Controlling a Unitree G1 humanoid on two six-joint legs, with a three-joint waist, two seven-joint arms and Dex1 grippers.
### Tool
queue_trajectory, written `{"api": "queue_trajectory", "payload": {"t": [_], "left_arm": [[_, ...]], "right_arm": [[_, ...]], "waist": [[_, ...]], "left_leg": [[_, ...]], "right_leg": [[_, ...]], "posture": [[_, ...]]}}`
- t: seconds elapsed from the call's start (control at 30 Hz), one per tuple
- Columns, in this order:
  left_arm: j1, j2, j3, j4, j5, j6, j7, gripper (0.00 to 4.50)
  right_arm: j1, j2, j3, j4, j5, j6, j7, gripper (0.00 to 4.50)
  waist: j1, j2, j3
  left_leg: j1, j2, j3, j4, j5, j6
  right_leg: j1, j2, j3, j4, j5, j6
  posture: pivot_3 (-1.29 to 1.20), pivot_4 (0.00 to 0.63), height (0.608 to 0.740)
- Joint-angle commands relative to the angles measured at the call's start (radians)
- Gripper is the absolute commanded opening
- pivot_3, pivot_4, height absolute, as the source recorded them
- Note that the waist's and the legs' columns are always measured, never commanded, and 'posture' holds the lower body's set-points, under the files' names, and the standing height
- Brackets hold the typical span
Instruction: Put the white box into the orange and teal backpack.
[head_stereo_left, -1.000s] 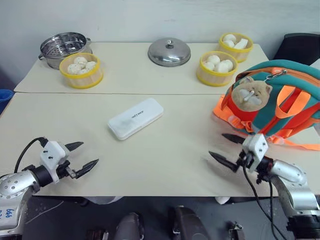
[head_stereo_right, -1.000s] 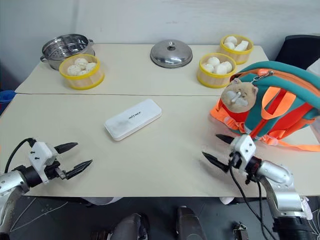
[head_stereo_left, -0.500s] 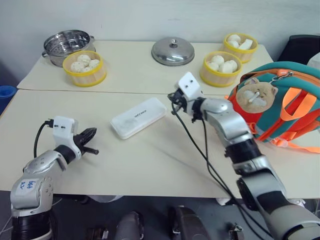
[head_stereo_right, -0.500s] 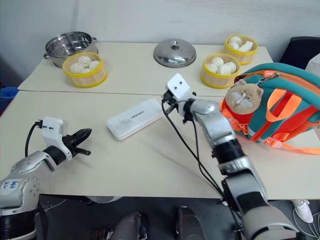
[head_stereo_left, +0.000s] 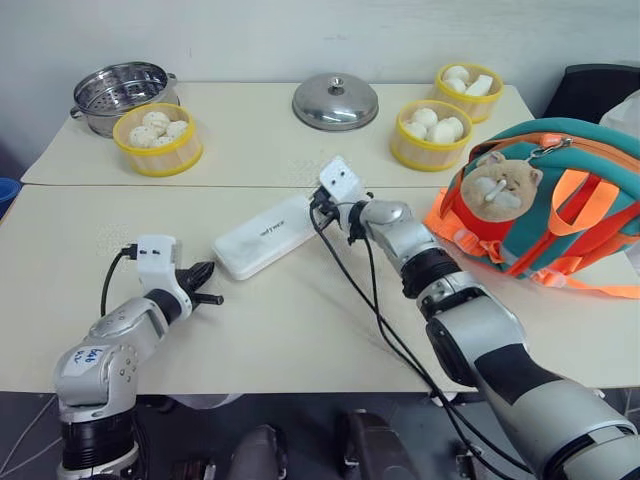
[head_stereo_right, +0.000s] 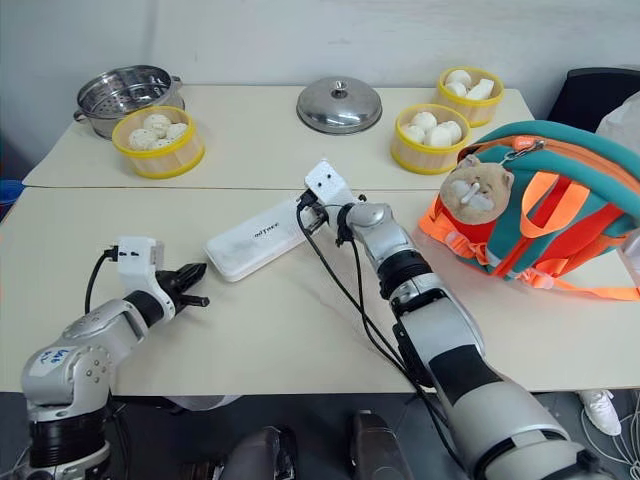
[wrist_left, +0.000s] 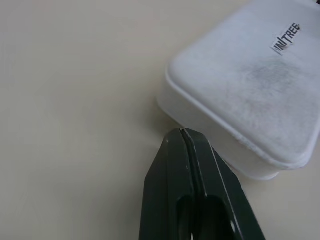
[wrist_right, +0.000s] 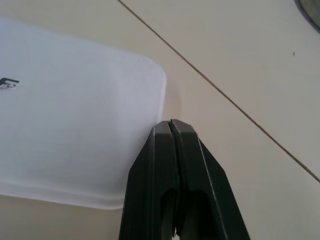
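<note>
On the table (head_stereo_left: 300, 340) I count one steel pot (head_stereo_left: 118, 92), three yellow steamer baskets of buns (head_stereo_left: 157, 137) (head_stereo_left: 430, 133) (head_stereo_left: 467, 90), one steel lid (head_stereo_left: 336, 101), one white box (head_stereo_left: 264, 235) and one orange and teal backpack (head_stereo_left: 545, 205).

From the left: the pot sits at the far left corner with a basket just in front of it. Nearer, the left gripper (head_stereo_left: 209, 283) has its fingers pressed together, tips just short of the box's near end. A second ago its fingers were spread and it was nearer the front edge and to the left.

The box lies flat in mid-table, angled, near the seam between the two tabletops. The right gripper (head_stereo_left: 322, 208), fingers also together, sits at the box's far end; a second ago it was spread wide near the front edge, in front of the backpack.

The backpack sits at the right edge, well apart from the box, with bare tabletop between them and along the front.
</note>
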Motion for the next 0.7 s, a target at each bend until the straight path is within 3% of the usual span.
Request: {"api": "queue_trajectory", "payload": {"t": [0.03, 0.3, 0.5, 0.7], "left_arm": [[-0.012, 0.004, -0.028, -0.048, -0.001, -0.018, -0.019, 0.01], [-0.013, 0.018, -0.061, -0.043, 0.009, -0.021, -0.057, 0.01], [-0.003, 0.036, -0.062, -0.03, 0.02, -0.027, -0.069, 0.01], [-0.005, 0.045, -0.067, -0.012, 0.026, -0.031, -0.084, 0.01]], "right_arm": [[0.004, 0.017, -0.016, 0.016, -0.008, -0.036, 0.036, 0.0], [0.058, 0.005, -0.052, -0.05, 0.011, -0.053, 0.138, 0.0], [0.038, -0.023, -0.091, 0.032, -0.029, -0.106, -0.023, 0.0], [0.01, 0.016, -0.101, 0.085, -0.044, -0.118, -0.068, 0.0]], "waist": [[-0.003, 0.0, 0.0], [-0.002, 0.0, 0.0], [-0.002, 0.0, 0.0], [-0.005, 0.0, 0.0]], "left_leg": [[0.0, 0.0, 0.0, 0.0, 0.0, 0.0], [0.0, 0.0, -0.001, 0.0, 0.0, -0.001], [0.0, 0.0, -0.001, 0.0, 0.0, -0.001], [0.0, 0.0, -0.001, -0.001, 0.0, -0.001]], "right_leg": [[0.0, 0.0, 0.0, 0.0, 0.0, 0.0], [0.0, 0.0, 0.0, 0.0, 0.0, 0.0], [0.0, 0.0, 0.0, 0.0, 0.0, 0.0], [0.0, 0.0, 0.0, 0.0, 0.0, 0.0]], "posture": [[0.0, 0.15, 0.74], [0.0, 0.15, 0.74], [0.0, 0.15, 0.74], [0.0, 0.15, 0.74]]}}
